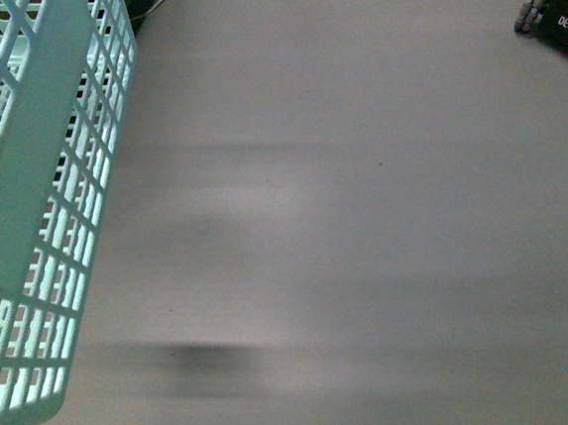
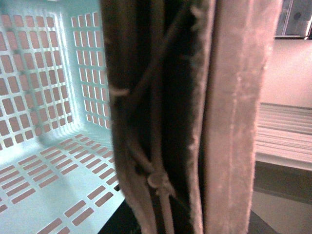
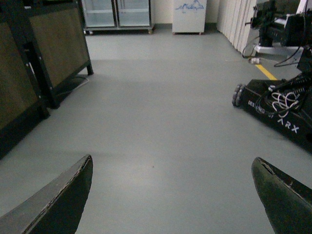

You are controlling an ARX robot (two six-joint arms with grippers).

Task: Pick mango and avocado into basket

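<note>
Aqua plastic: the basket fills the left edge of the front view, its slotted wall leaning across the frame. It sits close against the robot's left side.
Basket contents: the stretch of floor and walls seen from the left wrist is bare. No fruit in it, so neither pick looks done.
Handle: the brown-grey handle stands right against the left wrist camera and blocks half the view. A pale zip tie is knotted on it.
Left gripper: its fingers cannot be separated from the handle here, so I cannot tell how far open it is or whether it grips. A camera this near the handle suggests the arm is there to carry the basket, but that is only a guess.
Right gripper: the dark fingers are spread wide at the frame's lower corners, with nothing between them but floor. It reads as the free picking hand.
Mango: not in any view.
Avocado: not in any view.
Ground: plain grey floor, smeared in the front view.
Surroundings: dark shelving to one side, another wheeled robot base to the other.
Next need: bring the fruit into sight before any reach.
Risk: a tilted basket could spill whatever is dropped in.
</note>
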